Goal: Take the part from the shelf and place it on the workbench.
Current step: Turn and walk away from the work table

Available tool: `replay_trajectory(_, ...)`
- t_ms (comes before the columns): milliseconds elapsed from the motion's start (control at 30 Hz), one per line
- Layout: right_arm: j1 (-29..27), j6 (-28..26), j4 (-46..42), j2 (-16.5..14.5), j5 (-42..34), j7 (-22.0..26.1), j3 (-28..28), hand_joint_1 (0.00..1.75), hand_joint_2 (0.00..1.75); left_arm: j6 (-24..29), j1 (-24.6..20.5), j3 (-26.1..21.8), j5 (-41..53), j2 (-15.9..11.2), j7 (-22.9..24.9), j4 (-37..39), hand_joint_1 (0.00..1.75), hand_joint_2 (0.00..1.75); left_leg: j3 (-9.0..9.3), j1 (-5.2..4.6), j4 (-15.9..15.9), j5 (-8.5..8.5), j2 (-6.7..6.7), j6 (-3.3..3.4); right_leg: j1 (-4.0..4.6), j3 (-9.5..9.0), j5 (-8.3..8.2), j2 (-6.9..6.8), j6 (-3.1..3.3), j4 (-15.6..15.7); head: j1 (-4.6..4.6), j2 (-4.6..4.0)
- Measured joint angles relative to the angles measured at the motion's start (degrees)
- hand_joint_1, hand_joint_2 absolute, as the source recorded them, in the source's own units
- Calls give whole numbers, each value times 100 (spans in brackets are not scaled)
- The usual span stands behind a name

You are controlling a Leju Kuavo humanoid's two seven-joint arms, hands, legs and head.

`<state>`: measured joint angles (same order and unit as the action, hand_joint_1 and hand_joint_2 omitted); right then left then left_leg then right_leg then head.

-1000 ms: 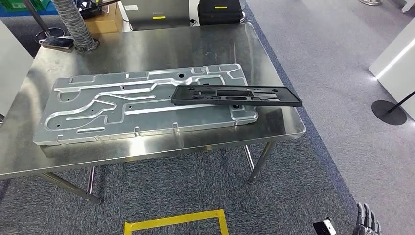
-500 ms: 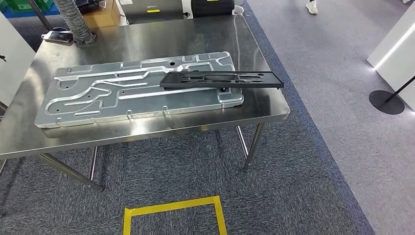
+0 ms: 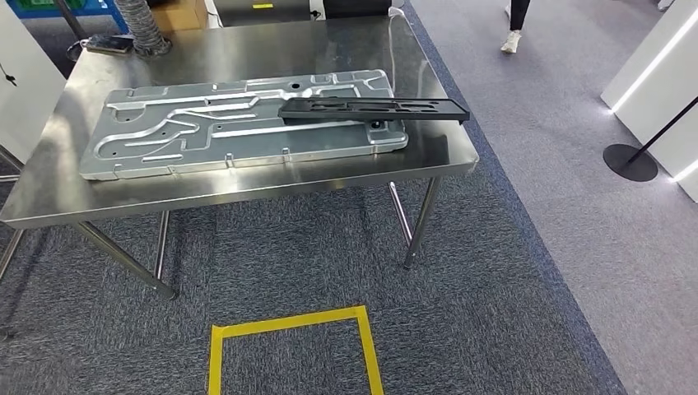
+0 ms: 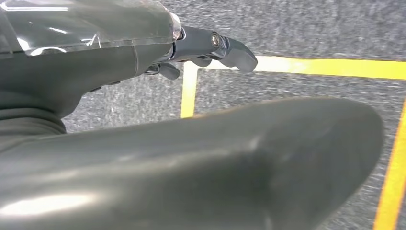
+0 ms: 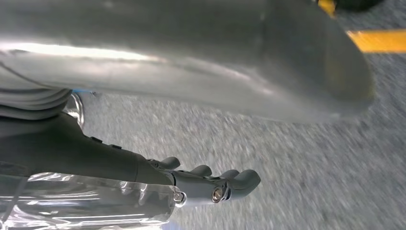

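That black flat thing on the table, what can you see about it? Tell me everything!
The black part is a long, thin, flat frame, matte and plastic-looking, with rectangular cut-outs through it. It lies flat on the far right end of the big silver metal plate, which rests on the shiny steel workbench. Its right end sticks out past the plate's edge, over the bench. Nothing is holding it.

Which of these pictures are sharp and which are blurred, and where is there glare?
Head view: sharp; the steel table shows soft reflections, and the black part on the silver plate is clear. Left wrist view: the carpet and yellow tape are slightly smeared; the left hand is fairly crisp. Right wrist view: the carpet is streaked with motion blur; the right hand is sharper.
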<state>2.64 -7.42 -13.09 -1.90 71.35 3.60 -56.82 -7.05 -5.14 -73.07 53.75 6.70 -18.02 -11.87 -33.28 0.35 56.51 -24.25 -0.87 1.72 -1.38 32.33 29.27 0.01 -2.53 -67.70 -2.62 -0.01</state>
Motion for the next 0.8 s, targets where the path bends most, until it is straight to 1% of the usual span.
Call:
replay_trajectory(33,21,84,7,0,17,-57,5,0,0,1,-3,-2,18,5,-2,0,0,0,-93,0,71,33,2,-32,3,-337,26,4,9,477,-1,0)
replay_trajectory(67,41,167,15,0,33,-119,7,0,0,1,-6,-2,40,8,-4,0,0,0,-156,-2,123,67,3,-66,12,-586,111,5,32,855,-1,0)
replay_trajectory(100,55,240,23,-1,43,-180,9,0,0,1,-12,-2,68,9,-6,0,0,0,-194,-4,151,108,3,-104,29,-717,203,7,64,1090,-1,0)
replay_trajectory(133,63,304,31,-2,50,-244,10,0,0,0,-17,-1,100,10,-4,0,0,0,-215,-4,159,157,3,-141,49,-748,237,8,105,1193,-1,0)
replay_trajectory(167,60,349,39,-3,48,-306,11,0,0,0,-18,3,141,11,3,0,0,0,-226,0,151,203,7,-180,51,-699,197,2,154,1189,0,0)
replay_trajectory(200,57,381,48,-5,38,-359,12,0,0,0,-17,12,187,11,16,0,0,0,-253,12,170,185,17,-216,50,-647,135,-9,205,1193,0,0)
replay_trajectory(233,55,395,54,-7,25,-393,12,0,0,1,-13,25,229,14,32,0,0,0,-296,21,254,54,29,-245,44,-583,64,-21,256,1201,1,0)
replay_trajectory(267,53,404,60,-6,-2,-419,11,0,0,1,-12,47,279,22,49,1,0,0,-360,30,440,-184,40,-273,39,-501,-17,-32,300,1210,1,0)
replay_trajectory(300,53,410,63,-5,-30,-434,9,0,0,2,-17,73,325,34,64,1,0,0,-440,38,735,-502,46,-293,45,-409,-93,-39,327,1204,1,0)
replay_trajectory(333,49,420,64,-1,-52,-452,4,0,0,2,-28,100,362,48,77,2,0,0,-516,39,1106,-802,47,-309,56,-305,-172,-39,342,1199,1,0)
replay_trajectory(367,44,429,65,4,-68,-484,0,0,0,2,-41,126,392,62,86,2,0,0,-561,39,1466,-985,47,-320,69,-197,-250,-40,347,1190,0,1)
replay_trajectory(400,41,439,67,8,-67,-526,-4,0,0,2,-52,146,404,69,91,2,0,0,-546,39,1717,-1014,47,-323,79,-87,-327,-40,346,1176,-1,1)
replay_trajectory(433,39,446,69,10,-56,-576,-6,0,0,-5,-62,161,403,73,89,2,0,0,-451,39,1794,-909,47,-317,87,22,-399,-39,339,1158,0,1)
replay_trajectory(467,38,446,72,9,-39,-628,-5,0,0,-17,-71,173,393,74,79,2,0,0,-264,38,1672,-733,47,-303,91,127,-464,-38,328,1134,0,1)
replay_trajectory(500,39,439,74,7,-20,-668,-5,0,0,-36,-83,181,377,71,63,2,0,0,17,36,1362,-590,49,-280,93,221,-525,-36,312,1105,-1,1)
replay_trajectory(533,41,427,75,1,3,-692,-5,0,0,-62,-97,187,353,63,39,2,0,0,369,26,911,-558,50,-251,101,298,-577,-32,290,1072,-1,1)
replay_trajectory(567,43,408,76,-7,31,-691,-5,0,0,-90,-112,191,322,55,13,2,0,0,687,15,446,-619,53,-214,108,354,-629,-33,261,1043,-1,0)
replay_trajectory(600,47,382,76,-14,58,-672,-4,0,0,-115,-122,191,287,45,-10,2,0,0,909,0,93,-708,54,-177,112,388,-685,-35,229,1029,0,0)
replay_trajectory(633,51,354,76,-21,89,-631,-1,0,0,-135,-122,190,250,32,-25,2,0,0,1018,-18,-116,-777,53,-138,110,405,-745,-38,192,1030,0,0)
replay_trajectory(667,50,330,76,-25,120,-573,3,0,0,-148,-113,185,210,24,-28,2,0,0,1006,-25,-181,-770,50,-95,106,416,-815,-41,151,1050,1,0)
replay_trajectory(700,51,311,77,-27,146,-510,9,0,0,-152,-102,173,179,17,-22,2,0,0,955,-24,-176,-705,36,-51,91,433,-835,-34,116,1056,1,0)
replay_trajectory(733,53,299,77,-28,174,-440,16,0,0,-150,-93,155,147,11,-11,2,0,0,896,-19,-182,-631,24,0,80,468,-751,-24,86,1010,1,0)
replay_trajectory(767,52,297,79,-31,199,-373,25,0,0,-139,-89,134,118,8,1,2,0,0,821,-13,-194,-548,13,45,73,522,-548,-15,64,868,1,0)
replay_trajectory(800,57,302,81,-33,222,-315,34,0,0,-122,-87,113,96,4,10,2,0,0,731,-12,-198,-467,4,79,58,596,-233,-8,52,599,1,0)
